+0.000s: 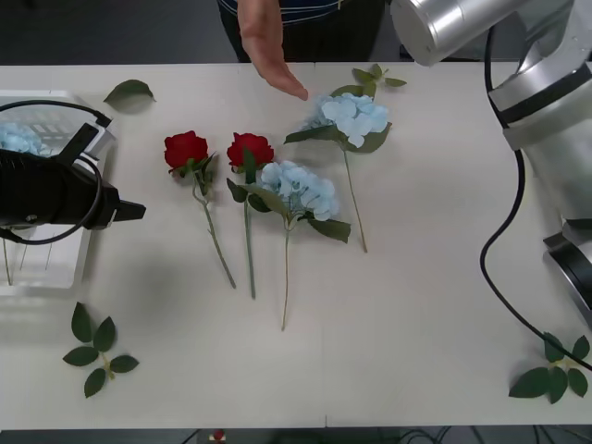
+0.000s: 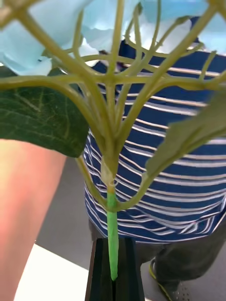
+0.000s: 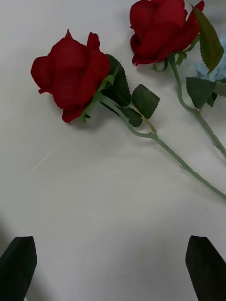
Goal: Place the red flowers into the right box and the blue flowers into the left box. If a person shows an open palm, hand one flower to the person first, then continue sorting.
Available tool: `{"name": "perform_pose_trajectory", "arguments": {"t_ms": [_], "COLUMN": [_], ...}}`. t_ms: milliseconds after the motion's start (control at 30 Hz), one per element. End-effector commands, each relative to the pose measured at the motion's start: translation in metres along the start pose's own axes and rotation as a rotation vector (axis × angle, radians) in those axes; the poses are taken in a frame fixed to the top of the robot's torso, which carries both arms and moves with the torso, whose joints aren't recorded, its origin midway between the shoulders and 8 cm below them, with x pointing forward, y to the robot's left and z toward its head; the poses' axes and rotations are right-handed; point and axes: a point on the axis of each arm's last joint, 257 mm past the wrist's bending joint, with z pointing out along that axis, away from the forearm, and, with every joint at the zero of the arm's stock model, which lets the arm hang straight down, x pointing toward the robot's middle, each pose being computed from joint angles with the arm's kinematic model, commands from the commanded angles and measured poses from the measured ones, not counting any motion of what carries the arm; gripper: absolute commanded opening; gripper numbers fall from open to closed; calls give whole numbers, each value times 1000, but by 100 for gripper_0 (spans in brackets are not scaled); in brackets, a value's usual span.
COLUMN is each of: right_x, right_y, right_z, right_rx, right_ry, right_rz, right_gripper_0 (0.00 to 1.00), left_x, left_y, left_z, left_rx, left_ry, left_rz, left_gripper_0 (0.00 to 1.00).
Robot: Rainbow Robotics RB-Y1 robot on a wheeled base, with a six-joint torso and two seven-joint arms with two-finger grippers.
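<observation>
Left gripper (image 3: 113, 268): low over the table's (image 1: 416, 351) left side, just beside the left box (image 1: 55, 277), black fingertips (image 3: 19, 261) spread wide apart with bare tabletop between them. Pointed toward the two red roses.

Red rose, left one (image 1: 186, 149): flat on the table ahead of the left gripper, head away from the robot, stem trailing back, apart from the jaws. Second red rose (image 1: 250, 148): just beside it, parallel.

Blue hydrangeas on the table: one (image 1: 298, 188) touching the second rose's leaves, another (image 1: 351, 116) farther off toward the person. A further blue head (image 1: 18, 139) lies inside the left box.

Right gripper (image 2: 113, 277): raised, fingers closed on the green stem (image 2: 112, 235) of a blue hydrangea (image 2: 94, 28) held upright, head above the jaws, facing a striped shirt (image 2: 179, 155).

Person's hand (image 1: 268, 46): reaching over the far table edge, fingers angled down; palm apparently open, though the angle leaves it uncertain.

Loose leaf sprigs (image 1: 97, 347) near the table's corners.
</observation>
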Motion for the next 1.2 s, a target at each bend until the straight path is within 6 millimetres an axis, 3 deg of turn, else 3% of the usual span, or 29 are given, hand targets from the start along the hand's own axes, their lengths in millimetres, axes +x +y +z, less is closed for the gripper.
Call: {"name": "perform_pose_trajectory", "arguments": {"t_ms": [33,1200], "right_x": [-43,-43], "right_y": [8,8], "right_z": [11,11], "right_rx": [-10,-10], "right_ry": [-82,-82], "right_rz": [37,37], "right_gripper_0": [0,0], "left_x": [-12,-14], "left_y": [1,-1], "left_z": [-5,-5], "left_rx": [-6,4], "left_ry": [-34,-39], "left_rz": [21,23], "left_gripper_0": [92,91]}}
